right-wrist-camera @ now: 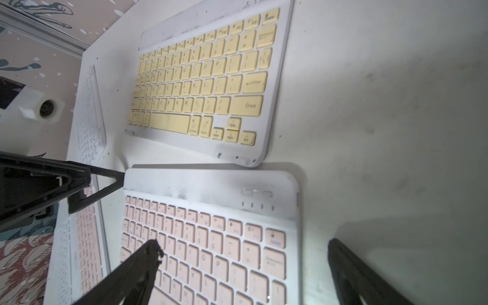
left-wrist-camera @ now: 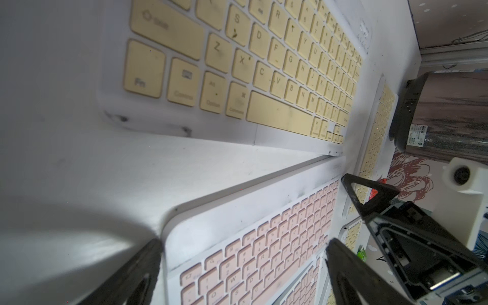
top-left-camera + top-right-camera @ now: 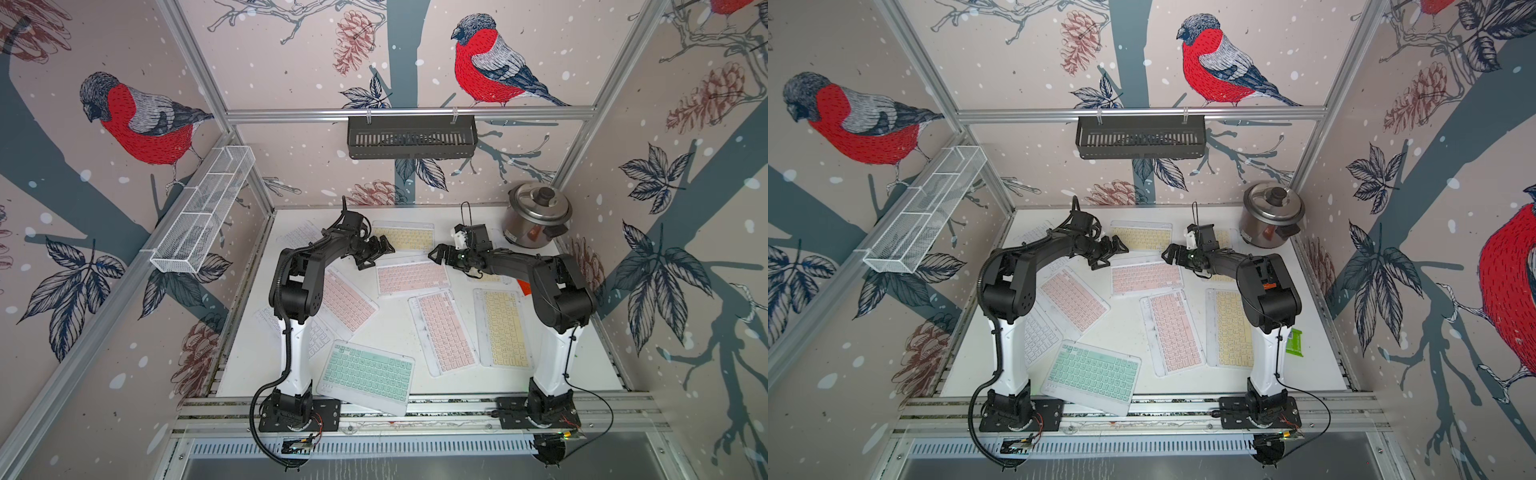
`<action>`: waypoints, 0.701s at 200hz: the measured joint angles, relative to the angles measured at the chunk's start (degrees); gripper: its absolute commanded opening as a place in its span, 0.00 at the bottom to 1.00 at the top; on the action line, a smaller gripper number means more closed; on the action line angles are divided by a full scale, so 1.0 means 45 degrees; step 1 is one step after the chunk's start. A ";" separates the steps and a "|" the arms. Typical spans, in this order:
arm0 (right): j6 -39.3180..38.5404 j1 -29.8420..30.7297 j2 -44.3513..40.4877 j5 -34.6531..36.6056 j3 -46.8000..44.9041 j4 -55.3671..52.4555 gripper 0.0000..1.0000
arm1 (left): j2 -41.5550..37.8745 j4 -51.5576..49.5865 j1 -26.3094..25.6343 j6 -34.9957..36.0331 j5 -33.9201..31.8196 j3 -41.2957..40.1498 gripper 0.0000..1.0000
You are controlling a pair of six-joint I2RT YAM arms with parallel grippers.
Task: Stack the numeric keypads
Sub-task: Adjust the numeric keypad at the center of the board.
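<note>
Keyboards [image 3: 444, 332] lie scattered flat across worktop [image 3: 392, 328], some overlapping. Mint keyboard [image 3: 368, 376] overhangs near edge. Left gripper [image 3: 374, 255] and right gripper [image 3: 437, 254] hover over far corners of pink keyboard [image 3: 411, 277], jaws spread, empty.

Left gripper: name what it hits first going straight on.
Likely the pink keyboard just ahead of the left gripper; if it passes above that, the right gripper. Depth is unclear.

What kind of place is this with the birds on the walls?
Probably a robot practice booth: left arm and right arm bolted to a rail, wallpapered walls, keyboards strewn on a white table.
</note>
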 measured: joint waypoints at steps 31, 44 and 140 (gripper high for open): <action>0.0389 -0.0010 -0.0418 -0.0311 -0.0466 0.0092 1.00 | 0.0165 0.0141 0.0015 -0.0097 0.0083 0.0214 0.97; 0.0554 -0.0165 -0.0471 -0.0316 -0.0413 0.0092 1.00 | 0.0194 0.0126 0.0010 -0.0087 0.0049 0.0287 0.97; 0.0563 -0.0792 0.0748 -0.1151 0.0874 0.0248 1.00 | 0.0355 0.0049 0.0005 0.0068 -0.0034 0.0495 0.97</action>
